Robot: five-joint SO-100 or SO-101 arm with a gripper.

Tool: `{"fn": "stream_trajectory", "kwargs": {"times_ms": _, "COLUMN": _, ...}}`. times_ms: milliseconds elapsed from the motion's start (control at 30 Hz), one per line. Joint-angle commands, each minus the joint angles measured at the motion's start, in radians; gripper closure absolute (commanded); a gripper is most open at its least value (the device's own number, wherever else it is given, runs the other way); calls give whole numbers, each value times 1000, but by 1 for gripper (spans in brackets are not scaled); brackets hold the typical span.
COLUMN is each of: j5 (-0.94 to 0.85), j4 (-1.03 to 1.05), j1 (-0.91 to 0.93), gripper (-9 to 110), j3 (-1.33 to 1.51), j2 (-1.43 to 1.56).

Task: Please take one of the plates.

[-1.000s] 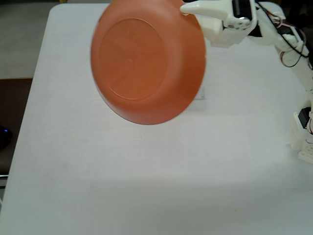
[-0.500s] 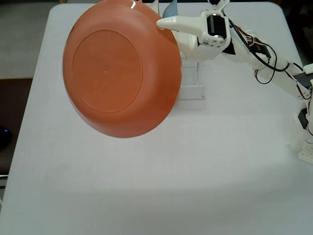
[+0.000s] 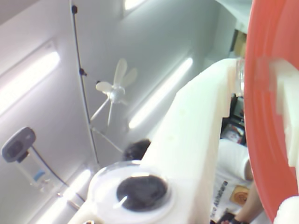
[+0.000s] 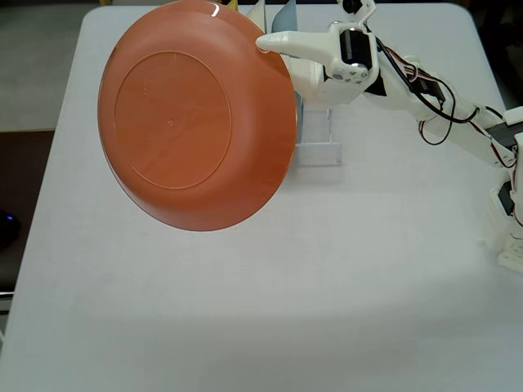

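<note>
The white two-finger gripper is clenching the round orange-terracotta plastic plate aloft, clear of the rack, so taking looks nearly finished.

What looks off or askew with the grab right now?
The orange plate hangs steeply tilted, back side toward the fixed camera, pinched only at its upper right rim by the claw. An edge-only hold like that may let it swing. Nothing appears spilled or damaged.

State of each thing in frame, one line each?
orange plate: lifted off the table, tilted, back with foot ring facing the fixed view, gripped at its rim
gripper: shut on the orange plate's rim
clear rack: on the table, a light blue plate upright in it
</note>
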Motion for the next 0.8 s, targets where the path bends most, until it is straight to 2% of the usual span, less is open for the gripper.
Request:
{"fn": "stream_trajectory", "kwargs": {"times_ms": 0, "j5": 0, "j4": -40, "j1": -8, "gripper": 102, "j3": -49, "j2": 31}}
{"fn": "stream_trajectory", "kwargs": {"times_ms": 767, "j5": -11, "j4": -43, "j1": -8, "gripper": 102, "j3": -49, "j2": 31}}
